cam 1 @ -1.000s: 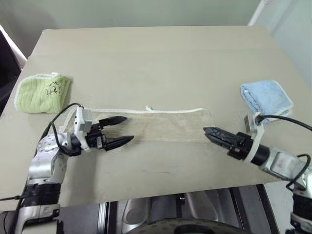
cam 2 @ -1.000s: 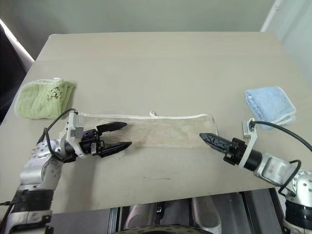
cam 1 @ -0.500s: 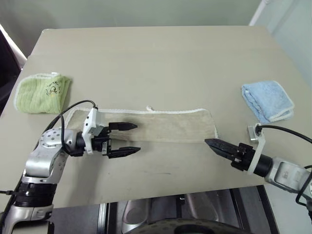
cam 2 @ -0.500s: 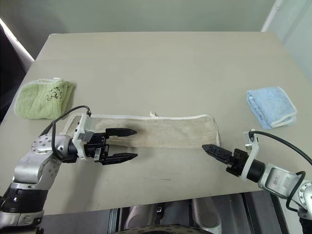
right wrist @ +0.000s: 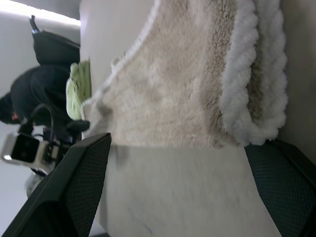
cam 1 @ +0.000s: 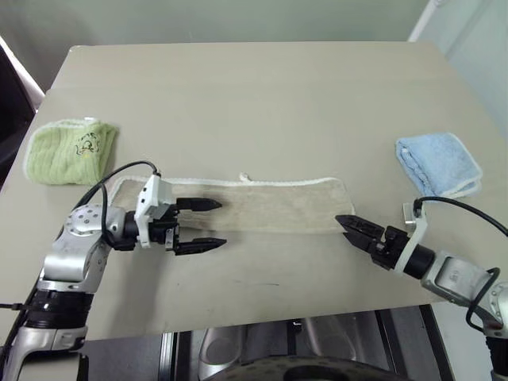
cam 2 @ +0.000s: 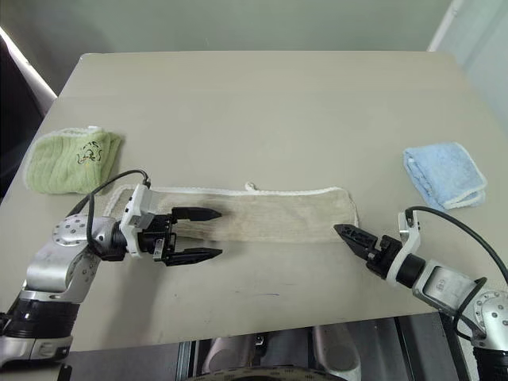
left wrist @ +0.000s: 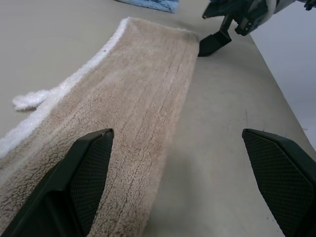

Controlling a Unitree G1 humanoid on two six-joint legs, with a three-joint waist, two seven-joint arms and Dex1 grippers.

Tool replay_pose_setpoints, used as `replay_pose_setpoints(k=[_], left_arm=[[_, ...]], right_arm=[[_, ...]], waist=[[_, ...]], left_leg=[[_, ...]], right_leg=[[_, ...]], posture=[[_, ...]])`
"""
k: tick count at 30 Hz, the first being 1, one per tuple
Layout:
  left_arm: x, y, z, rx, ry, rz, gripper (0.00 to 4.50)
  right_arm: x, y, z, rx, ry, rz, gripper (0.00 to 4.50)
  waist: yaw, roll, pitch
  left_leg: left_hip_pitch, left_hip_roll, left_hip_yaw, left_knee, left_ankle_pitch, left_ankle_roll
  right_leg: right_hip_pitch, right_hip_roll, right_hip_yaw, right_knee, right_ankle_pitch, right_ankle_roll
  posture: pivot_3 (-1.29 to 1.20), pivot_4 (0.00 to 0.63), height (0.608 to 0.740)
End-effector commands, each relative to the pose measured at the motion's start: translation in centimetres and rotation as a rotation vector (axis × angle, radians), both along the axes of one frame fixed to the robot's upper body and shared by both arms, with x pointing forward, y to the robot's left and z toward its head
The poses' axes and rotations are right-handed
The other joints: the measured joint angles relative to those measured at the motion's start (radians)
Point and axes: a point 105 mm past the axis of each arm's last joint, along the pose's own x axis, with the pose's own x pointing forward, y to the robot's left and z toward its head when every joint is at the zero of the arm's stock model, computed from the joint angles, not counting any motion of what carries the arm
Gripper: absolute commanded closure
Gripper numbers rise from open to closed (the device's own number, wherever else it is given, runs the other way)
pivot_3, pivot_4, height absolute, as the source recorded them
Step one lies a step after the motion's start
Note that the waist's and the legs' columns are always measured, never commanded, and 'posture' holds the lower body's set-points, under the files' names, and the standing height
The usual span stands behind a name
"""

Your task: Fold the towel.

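The beige towel lies on the table as a long flat strip with a white corded far edge and a small loop. My left gripper is open near its left end, pointing along it. One finger is over the cloth and the other over bare table in front of the near edge. My right gripper is open and low, its tips at the towel's right near corner. The thick white edging of that corner lies just ahead, between its fingers. Nothing is held.
A folded light green towel lies at the table's left edge and a folded light blue one at the right edge. The tan table stretches bare behind the strip; its front edge is close below both grippers.
My left gripper has swung a little to the right along the towel. My right gripper has sunk closer to the table by the towel's right corner. The towel has not moved.
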Motion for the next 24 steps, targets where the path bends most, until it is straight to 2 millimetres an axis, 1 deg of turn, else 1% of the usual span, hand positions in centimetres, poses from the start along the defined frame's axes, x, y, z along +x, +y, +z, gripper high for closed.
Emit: replay_pose_setpoints(k=[1,6,9,12,15,18,23,24], left_arm=[[0.0,0.4,-0.3,0.010,-0.017,-0.011,0.00],[-0.2,0.5,-1.4,0.006,-0.008,-0.010,0.00],[-0.1,0.6,-1.8,0.006,-0.008,-0.007,0.00],[-0.1,0.6,-2.0,0.010,-0.010,-0.011,0.00],[-0.1,0.7,-2.1,0.013,-0.009,-0.012,0.00],[0.3,0.7,-2.0,0.011,-0.017,-0.005,0.00],[0.5,0.3,-1.3,0.006,-0.037,-0.013,0.00],[0.6,0.3,-1.1,0.007,-0.044,-0.013,0.00]], right_arm=[[0.4,-0.2,0.2,0.016,0.006,-0.040,0.03],[0.2,-0.1,-0.1,0.019,0.018,-0.028,0.03],[0.4,-0.5,-0.4,0.006,0.033,-0.044,0.03],[0.6,-0.8,-0.5,-0.005,0.043,-0.047,0.03],[1.1,-0.6,-0.3,0.001,0.036,-0.050,0.03],[1.7,-0.5,-0.1,0.013,0.031,-0.066,0.03],[1.9,0.0,0.0,0.031,0.028,-0.064,0.03],[1.9,0.2,0.0,0.032,0.027,-0.058,0.20]], waist=[[0.000,0.000,0.000],[-0.001,0.000,0.000],[-0.001,0.000,0.000],[-0.001,-0.001,0.000],[-0.001,-0.001,0.000],[-0.002,-0.001,-0.001],[-0.002,-0.001,-0.001],[-0.003,-0.001,-0.001]], left_leg=[[0.000,0.000,0.000,0.000,0.000,0.000],[0.001,0.000,0.000,0.000,0.000,0.001],[0.001,0.000,0.000,0.000,0.000,0.001],[0.001,0.000,0.000,0.000,0.000,0.000],[0.001,0.000,0.000,0.000,0.000,0.000],[0.001,0.000,0.000,0.000,0.000,0.000],[0.001,0.000,0.000,0.000,0.001,0.001],[0.001,0.000,0.000,0.000,0.001,0.001]], right_leg=[[0.000,0.000,0.000,0.000,0.000,0.000],[0.001,0.000,0.000,0.000,-0.001,0.002],[0.001,0.000,0.000,0.000,-0.002,0.004],[0.001,0.000,0.000,0.000,-0.002,0.003],[0.001,0.000,0.000,0.000,-0.002,0.003],[0.001,0.000,0.000,0.000,-0.002,0.004],[0.001,0.000,0.000,0.000,-0.001,0.003],[0.001,0.000,0.000,0.000,-0.001,0.002]], posture=[[0.00,0.150,0.703],[0.00,0.150,0.703],[0.00,0.150,0.703],[0.00,0.150,0.703],[0.00,0.150,0.703],[0.00,0.150,0.703],[0.00,0.150,0.703],[0.00,0.150,0.703]])
